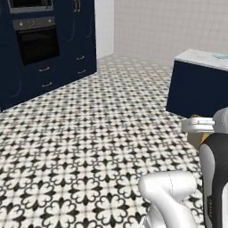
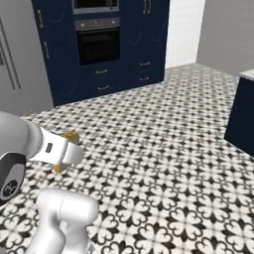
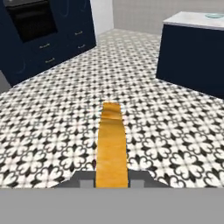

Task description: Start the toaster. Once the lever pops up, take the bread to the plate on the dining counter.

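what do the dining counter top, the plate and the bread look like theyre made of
Dining counter: pale slab top, probably stone or laminate, matte, over a dark navy base. Plate: pale blue, perhaps glazed ceramic; too small to be sure. Bread: golden, toasted-looking surface with a darker crust edge, gripped in the pincer.

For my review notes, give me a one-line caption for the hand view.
Gripper shut on the bread, carried above the patterned floor toward the dining counter with the plate.

Patterned black-and-white tile floor, navy cabinets with built-in oven, grey wall
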### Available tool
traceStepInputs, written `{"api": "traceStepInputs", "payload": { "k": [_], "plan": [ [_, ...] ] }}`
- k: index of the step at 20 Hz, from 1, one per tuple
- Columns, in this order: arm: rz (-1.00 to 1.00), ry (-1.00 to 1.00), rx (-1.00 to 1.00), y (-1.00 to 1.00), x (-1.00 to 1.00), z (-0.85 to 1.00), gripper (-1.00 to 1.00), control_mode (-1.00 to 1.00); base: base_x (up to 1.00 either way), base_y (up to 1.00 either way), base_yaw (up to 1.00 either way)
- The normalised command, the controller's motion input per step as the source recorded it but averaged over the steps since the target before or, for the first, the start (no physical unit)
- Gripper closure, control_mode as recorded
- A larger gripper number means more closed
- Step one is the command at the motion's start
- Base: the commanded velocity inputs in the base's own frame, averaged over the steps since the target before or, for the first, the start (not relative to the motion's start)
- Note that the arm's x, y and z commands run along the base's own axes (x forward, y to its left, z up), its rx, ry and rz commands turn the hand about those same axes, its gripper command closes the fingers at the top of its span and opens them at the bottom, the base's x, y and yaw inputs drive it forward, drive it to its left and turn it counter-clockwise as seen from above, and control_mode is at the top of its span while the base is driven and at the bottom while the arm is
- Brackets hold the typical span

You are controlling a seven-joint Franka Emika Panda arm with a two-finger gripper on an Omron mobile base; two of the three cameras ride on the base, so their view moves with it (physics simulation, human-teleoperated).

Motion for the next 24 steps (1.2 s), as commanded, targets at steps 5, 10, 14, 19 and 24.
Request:
{"api": "traceStepInputs", "payload": {
  "k": [5,10,14,19,24],
  "plan": [
    [0.0,0.0,0.0,0.0,0.0,0.0,1.0,1.0,0.99,0.0,-0.5],
    [0.0,0.0,0.0,0.0,0.0,0.0,1.0,1.0,1.0,0.1,-0.49],
    [0.0,0.0,0.0,0.0,0.0,0.0,1.0,1.0,0.98,0.44,-0.52],
    [0.0,0.0,0.0,0.0,0.0,0.0,1.0,1.0,0.98,0.84,-0.5],
    [0.0,0.0,0.0,0.0,0.0,0.0,1.0,1.0,0.95,0.99,-0.45]
  ]
}}
